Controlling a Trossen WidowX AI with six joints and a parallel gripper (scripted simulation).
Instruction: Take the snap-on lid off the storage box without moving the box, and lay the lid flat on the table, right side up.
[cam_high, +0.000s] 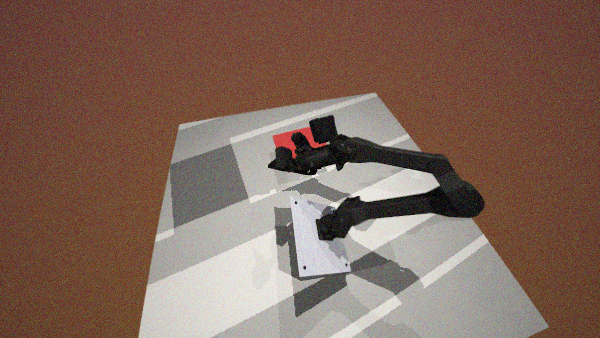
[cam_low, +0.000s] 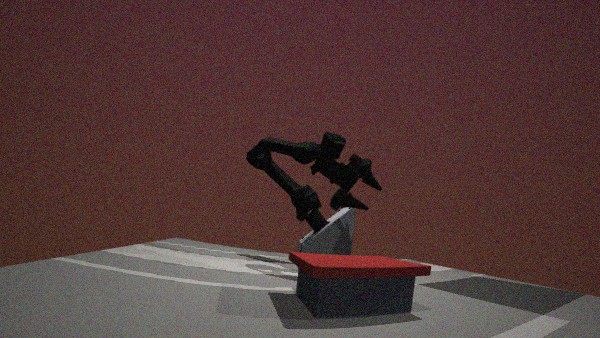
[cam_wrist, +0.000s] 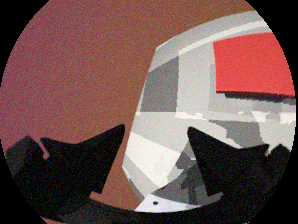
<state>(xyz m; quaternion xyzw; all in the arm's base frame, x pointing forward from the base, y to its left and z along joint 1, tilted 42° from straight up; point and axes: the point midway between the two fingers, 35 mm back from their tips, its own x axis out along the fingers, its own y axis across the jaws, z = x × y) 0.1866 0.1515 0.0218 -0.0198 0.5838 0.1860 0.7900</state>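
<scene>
Exterior view: flat red lid (cam_low: 360, 265) on dark boxy base (cam_low: 356, 295), gripper (cam_low: 375, 199) (cam_wrist: 156, 128) fingers apart.

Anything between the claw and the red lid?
In the exterior view, nothing solid shows between the open gripper and the red lid except part of the pale slanted base.

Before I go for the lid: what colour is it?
Red; exterior view shows it best.

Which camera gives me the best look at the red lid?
The exterior view: it shows the red lid seated on the dark box, top and edge together. The top view has it partly hidden by the arm; the wrist view cuts it off at the right.
</scene>
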